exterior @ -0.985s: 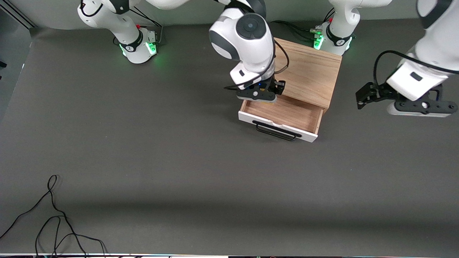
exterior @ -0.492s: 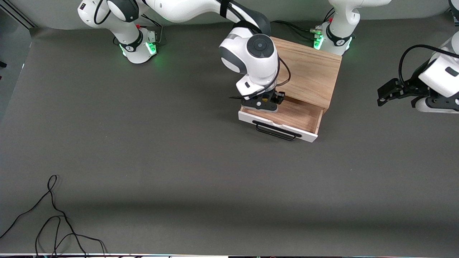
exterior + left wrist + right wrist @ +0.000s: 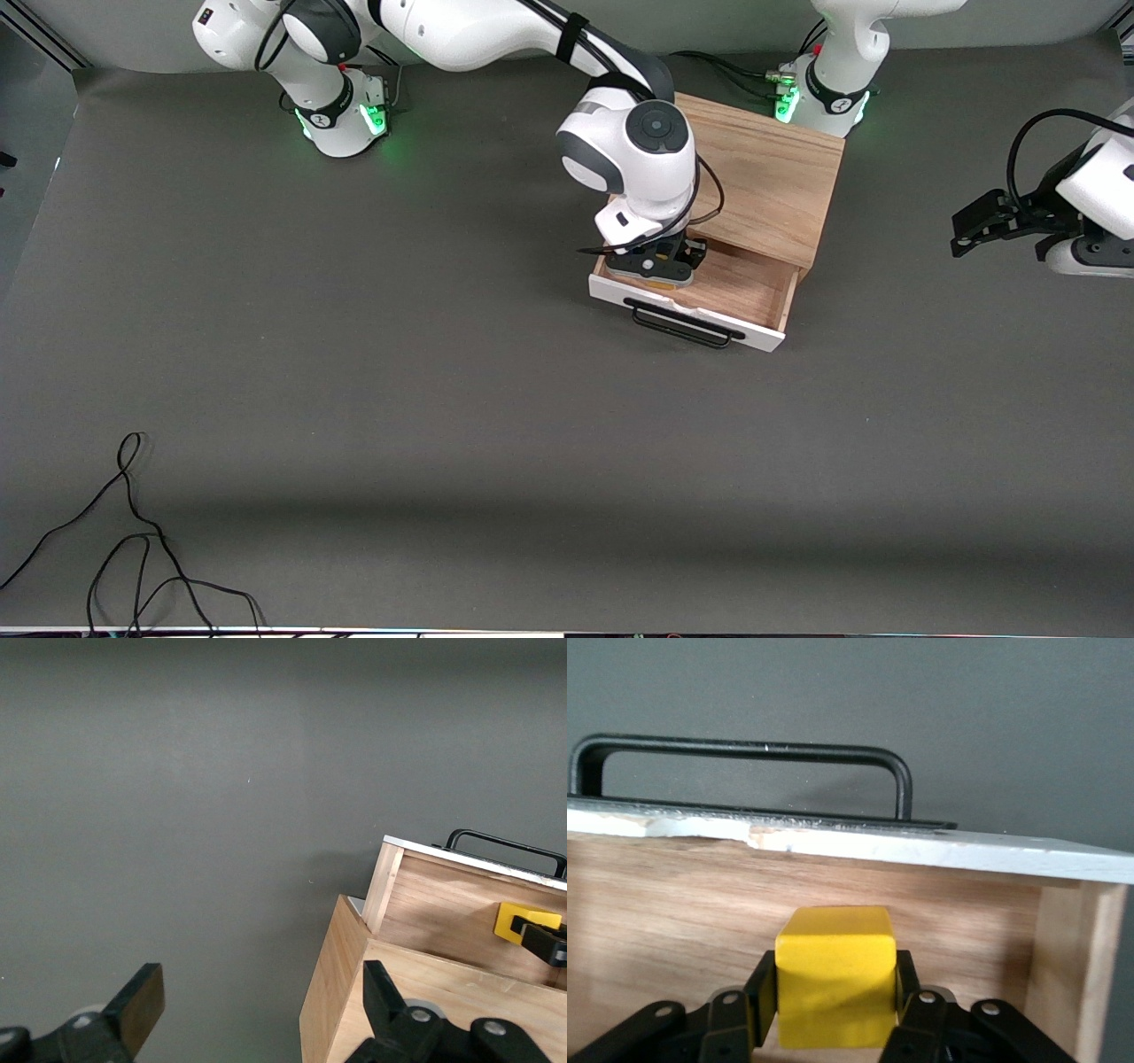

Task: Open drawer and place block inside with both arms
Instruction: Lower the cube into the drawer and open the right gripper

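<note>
Your right gripper point(image 3: 657, 266) is down inside the pulled-out drawer point(image 3: 749, 292), at its right arm's end, jaws clamped on the block point(image 3: 835, 974). The right wrist view shows the yellow cube squeezed between the two fingers point(image 3: 762, 992), with the drawer's white front panel and black handle point(image 3: 744, 757) just ahead of it. You cannot see from here whether the cube's underside touches the drawer floor yet, so lower gently until it seats before you let go. Then part the jaws only enough to free it, and lift straight up so the fingers don't drag the cube or catch the drawer's side wall or the wooden box point(image 3: 766, 173) close above. Your left gripper point(image 3: 257, 1019) waits over the table at the left arm's end, jaws wide apart; leave it there, well clear of the drawer.
</note>
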